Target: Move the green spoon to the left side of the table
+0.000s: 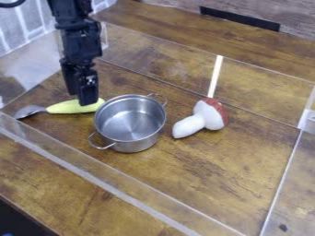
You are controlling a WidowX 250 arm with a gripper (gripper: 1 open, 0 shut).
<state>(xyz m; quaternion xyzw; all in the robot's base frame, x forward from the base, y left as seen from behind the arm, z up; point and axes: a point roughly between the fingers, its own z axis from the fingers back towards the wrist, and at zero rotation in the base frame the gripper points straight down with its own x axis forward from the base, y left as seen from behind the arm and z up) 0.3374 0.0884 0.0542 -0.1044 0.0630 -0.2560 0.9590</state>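
The green spoon (pixel 68 107) lies flat on the wooden table (pixel 185 180) at the left, just left of the pot. Its yellow-green handle points right and its small metal bowl points toward the left wall. My gripper (pixel 87 96) hangs pointing down over the right end of the handle. Its black fingers look parted, and the spoon rests on the wood rather than in them.
A steel pot (pixel 131 122) with two handles stands right beside the spoon. A toy mushroom (pixel 201 119) with a red cap lies to the right of the pot, below a thin white stick (pixel 215 76). Clear acrylic walls (pixel 74 171) border the table.
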